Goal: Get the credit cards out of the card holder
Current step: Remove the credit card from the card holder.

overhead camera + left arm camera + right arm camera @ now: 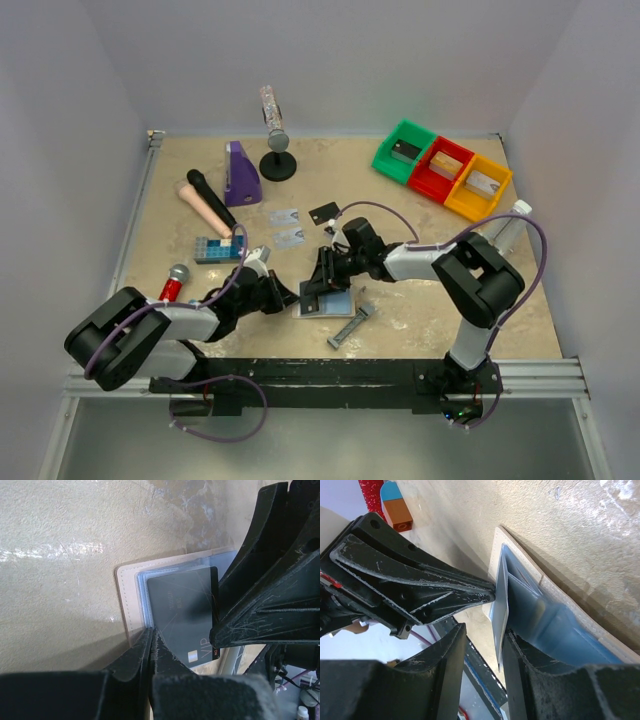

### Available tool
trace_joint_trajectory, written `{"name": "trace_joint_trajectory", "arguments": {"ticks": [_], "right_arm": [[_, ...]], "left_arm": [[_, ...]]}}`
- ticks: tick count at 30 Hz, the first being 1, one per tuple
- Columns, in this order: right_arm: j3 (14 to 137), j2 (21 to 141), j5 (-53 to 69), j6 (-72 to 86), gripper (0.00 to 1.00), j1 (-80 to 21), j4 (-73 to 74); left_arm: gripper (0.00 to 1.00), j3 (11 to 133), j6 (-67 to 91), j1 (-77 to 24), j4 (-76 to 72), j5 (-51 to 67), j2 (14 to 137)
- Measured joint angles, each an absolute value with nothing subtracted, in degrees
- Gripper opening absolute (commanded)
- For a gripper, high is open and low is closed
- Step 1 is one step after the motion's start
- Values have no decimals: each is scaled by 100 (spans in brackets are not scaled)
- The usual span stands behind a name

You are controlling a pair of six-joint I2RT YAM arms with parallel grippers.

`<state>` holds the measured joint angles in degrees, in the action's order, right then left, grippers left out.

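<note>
The card holder (131, 592) is pinched at its left edge by the clenched left gripper (152, 636) for steadiness, while a black card (177, 607) is straddled, ready for pulling, by the released right gripper (484, 632).

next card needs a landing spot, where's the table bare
Bare table lies between the microphone stand and the green bin, beyond the black card. Another patch sits right of the grey bar tool. It is crowded at the card holder, where the left gripper and right gripper meet.

Plain pale walls (330, 60) enclose a beige, seemingly stone-patterned table (330, 170).
</note>
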<state>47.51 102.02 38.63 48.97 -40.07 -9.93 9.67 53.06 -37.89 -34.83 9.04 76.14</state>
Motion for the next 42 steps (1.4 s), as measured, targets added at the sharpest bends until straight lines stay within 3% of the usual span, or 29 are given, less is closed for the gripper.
{"name": "trace_joint_trajectory", "arguments": {"ticks": [42], "right_arm": [[4908,9946,3774,4462,34,-4134,62]], "left_arm": [[0,880,5603,-3806,-3415,832,7509]]}}
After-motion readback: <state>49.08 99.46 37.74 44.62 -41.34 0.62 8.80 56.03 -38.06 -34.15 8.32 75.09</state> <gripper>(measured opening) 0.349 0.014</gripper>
